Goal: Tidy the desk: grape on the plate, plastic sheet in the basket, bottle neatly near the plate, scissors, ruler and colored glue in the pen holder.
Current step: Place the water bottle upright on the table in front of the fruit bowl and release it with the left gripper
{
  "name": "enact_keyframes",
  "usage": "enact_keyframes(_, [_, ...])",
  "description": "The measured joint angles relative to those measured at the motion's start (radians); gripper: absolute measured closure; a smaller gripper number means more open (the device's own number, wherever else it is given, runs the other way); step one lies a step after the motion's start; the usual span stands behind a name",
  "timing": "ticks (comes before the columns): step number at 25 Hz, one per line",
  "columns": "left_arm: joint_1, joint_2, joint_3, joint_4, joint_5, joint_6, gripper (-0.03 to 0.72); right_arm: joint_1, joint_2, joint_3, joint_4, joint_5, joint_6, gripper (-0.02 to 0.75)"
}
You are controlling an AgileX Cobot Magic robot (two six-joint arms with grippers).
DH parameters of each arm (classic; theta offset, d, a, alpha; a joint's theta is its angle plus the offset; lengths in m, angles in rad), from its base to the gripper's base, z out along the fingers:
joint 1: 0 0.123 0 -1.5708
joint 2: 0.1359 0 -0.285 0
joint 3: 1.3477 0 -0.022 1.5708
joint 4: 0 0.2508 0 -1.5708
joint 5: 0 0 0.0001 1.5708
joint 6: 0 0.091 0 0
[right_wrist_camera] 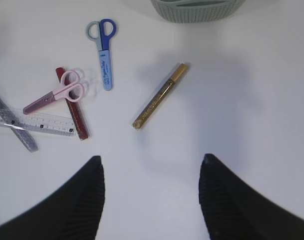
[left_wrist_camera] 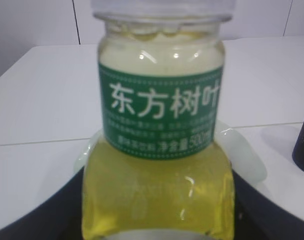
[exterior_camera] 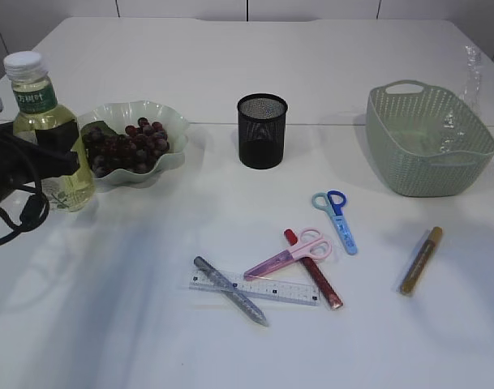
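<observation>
The bottle of yellow liquid with a green label is held upright off the table, just left of the plate, which holds the grapes. My left gripper is shut on the bottle, its dark fingers against both sides. Blue scissors, pink scissors, a clear ruler and red, silver and gold glue lie on the table. My right gripper hangs open above bare table, near the gold glue. Crumpled clear plastic sheet sits in the basket.
The black mesh pen holder stands upright behind the stationery, right of the plate. The silver glue lies across the ruler, and the pink scissors lie over the red glue. The right arm is outside the exterior view.
</observation>
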Motion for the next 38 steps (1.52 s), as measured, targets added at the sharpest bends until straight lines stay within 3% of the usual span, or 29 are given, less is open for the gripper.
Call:
enact_keyframes(12, [0.0,0.129,0.0,0.044,-0.065,-0.04,0.26,0.0,0.0,0.0,0.0,0.0,-0.011,0.285])
enact_keyframes(38, [0.0,0.184,-0.007,0.086,-0.112,-0.044,0.259,0.0,-0.001,0.0,0.0,0.0,-0.011,0.285])
